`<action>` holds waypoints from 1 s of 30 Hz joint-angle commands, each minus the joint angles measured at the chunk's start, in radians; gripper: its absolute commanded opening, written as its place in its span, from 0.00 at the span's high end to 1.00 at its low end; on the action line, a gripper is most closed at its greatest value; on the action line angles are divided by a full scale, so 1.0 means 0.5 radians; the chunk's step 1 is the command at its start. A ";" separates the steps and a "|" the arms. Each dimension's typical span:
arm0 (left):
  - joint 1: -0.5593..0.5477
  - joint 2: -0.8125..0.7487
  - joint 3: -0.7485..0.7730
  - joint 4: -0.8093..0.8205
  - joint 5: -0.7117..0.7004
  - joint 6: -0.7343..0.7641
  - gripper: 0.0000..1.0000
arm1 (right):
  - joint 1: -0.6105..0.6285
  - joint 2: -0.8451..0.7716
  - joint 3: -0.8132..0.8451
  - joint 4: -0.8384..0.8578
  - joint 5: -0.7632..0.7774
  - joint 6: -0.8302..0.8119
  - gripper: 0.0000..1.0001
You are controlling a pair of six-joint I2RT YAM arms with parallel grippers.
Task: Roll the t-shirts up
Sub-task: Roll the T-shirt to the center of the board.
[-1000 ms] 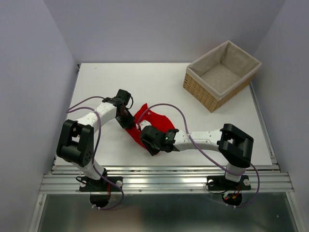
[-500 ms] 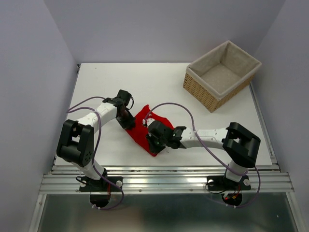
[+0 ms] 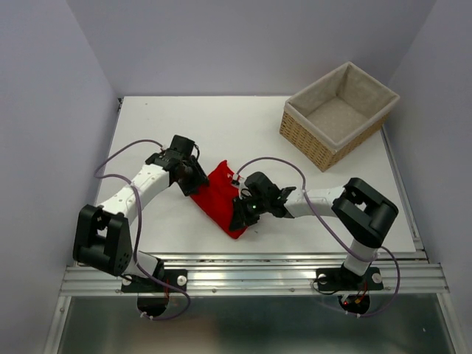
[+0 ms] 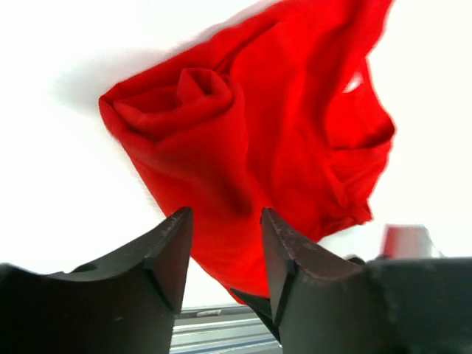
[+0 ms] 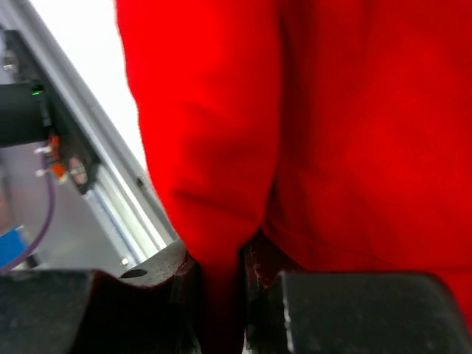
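At the right pincer, pinched t-shirt cloth hides the fingertips.

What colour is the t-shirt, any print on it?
The t-shirt is plain bright red, no print visible; best seen in the left wrist view.

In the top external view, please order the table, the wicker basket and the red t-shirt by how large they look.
1. table
2. wicker basket
3. red t-shirt, bunched up, clearly smaller than the basket
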 commanded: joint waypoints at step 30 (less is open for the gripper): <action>-0.023 0.113 -0.327 0.535 -0.010 0.210 1.00 | -0.228 -0.073 0.012 -0.315 0.145 -0.063 0.40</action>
